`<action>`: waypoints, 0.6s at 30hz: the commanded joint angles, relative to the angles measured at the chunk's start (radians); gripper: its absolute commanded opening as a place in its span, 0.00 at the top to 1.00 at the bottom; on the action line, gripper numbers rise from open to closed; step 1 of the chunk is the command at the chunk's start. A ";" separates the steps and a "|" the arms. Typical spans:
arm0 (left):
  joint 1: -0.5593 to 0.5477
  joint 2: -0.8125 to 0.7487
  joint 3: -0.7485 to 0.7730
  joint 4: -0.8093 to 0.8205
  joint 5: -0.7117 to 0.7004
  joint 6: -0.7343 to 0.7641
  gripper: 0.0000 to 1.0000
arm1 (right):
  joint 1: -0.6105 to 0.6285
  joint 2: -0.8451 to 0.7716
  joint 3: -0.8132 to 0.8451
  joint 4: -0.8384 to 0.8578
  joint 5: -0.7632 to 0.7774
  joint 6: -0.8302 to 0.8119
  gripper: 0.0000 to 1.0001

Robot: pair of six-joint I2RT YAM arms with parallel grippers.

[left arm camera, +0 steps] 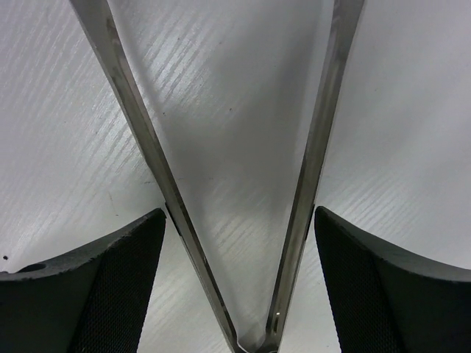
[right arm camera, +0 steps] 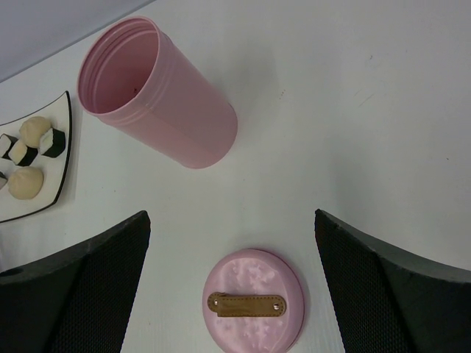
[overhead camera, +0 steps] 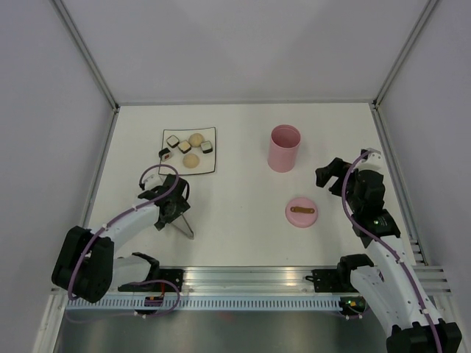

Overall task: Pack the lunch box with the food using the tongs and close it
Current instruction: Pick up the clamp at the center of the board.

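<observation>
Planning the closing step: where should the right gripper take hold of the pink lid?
Probably by the brown handle on the lid, coming straight down with the right gripper: the lid lies flat, handle up, and its rim hugs the table.

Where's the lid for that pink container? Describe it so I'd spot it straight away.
Find the tall pink lunch box standing open on the right half of the white table. Toward the near edge from it lies a flat round pink lid, not touching it. It alone carries a small brown handle across its top.
</observation>
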 commanded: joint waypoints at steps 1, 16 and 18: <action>-0.010 0.020 -0.001 -0.002 -0.063 -0.100 0.14 | -0.003 0.024 0.015 0.024 0.005 -0.018 0.02; -0.034 0.131 0.023 0.004 -0.052 -0.100 0.21 | -0.003 0.075 0.026 0.044 -0.017 -0.012 0.02; -0.034 0.118 0.016 0.006 -0.055 -0.106 0.22 | -0.003 0.072 0.028 0.042 -0.015 -0.008 0.02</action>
